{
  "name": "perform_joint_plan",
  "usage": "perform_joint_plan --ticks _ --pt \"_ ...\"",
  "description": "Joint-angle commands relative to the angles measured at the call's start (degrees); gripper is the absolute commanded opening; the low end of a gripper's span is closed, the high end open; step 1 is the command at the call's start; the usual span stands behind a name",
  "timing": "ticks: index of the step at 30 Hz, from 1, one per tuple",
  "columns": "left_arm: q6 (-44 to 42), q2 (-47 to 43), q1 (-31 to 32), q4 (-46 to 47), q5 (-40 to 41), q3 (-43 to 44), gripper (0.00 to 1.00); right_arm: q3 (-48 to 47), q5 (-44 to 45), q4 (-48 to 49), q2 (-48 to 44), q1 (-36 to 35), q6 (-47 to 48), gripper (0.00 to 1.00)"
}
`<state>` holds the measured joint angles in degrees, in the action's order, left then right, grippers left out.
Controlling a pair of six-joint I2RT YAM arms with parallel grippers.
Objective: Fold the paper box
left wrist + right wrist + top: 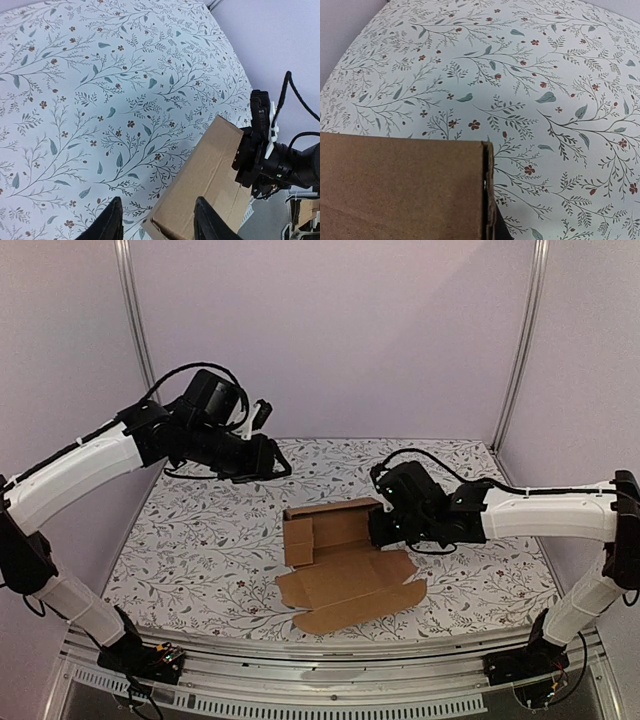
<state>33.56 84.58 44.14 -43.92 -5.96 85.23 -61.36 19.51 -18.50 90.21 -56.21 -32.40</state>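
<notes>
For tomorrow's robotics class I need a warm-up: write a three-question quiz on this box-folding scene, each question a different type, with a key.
1. True or false: the left gripper touches the paper box.
2. Which arm is at the box's raised panel? A) left B) right C) both
3. Fill in: the box lies on a table covered with a ____ print.

Key: 1 false, it hangs open above the table, apart from the box; 2 B, the right gripper is there; 3 floral.

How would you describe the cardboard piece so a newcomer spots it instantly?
On the floral-patterned table, look at the middle, just beside the right gripper. There lies the paper box: a plain brown die-cut cardboard sheet, partly folded, rear walls raised and front flaps flat. It is the only brown, unprinted thing there.
</notes>
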Motion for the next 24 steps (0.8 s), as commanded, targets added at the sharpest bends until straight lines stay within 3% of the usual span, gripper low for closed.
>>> perform_joint_plan --ticks 1,9,17,24 --pt "-0.7 1.1 -1.8 4.0 -7.3 -3.1 0.46 2.7 -13.4 10.9 -5.5 0.4 7.2 0.0" --pt "5.1 1.2 -2.6 17.0 -20.1 -10.5 0.35 4.1 -25.3 16.5 -10.4 0.3 11.4 0.0" --pt "11.8 -0.1 -2.4 31.5 -33.7 -16.8 0.14 2.7 -27.2 17.7 -12.0 0.3 14.1 0.0" --pt "14.8 0.6 -1.8 37.9 -36.9 -18.0 0.09 1.1 -28.4 18.0 -11.2 0.4 14.5 0.0"
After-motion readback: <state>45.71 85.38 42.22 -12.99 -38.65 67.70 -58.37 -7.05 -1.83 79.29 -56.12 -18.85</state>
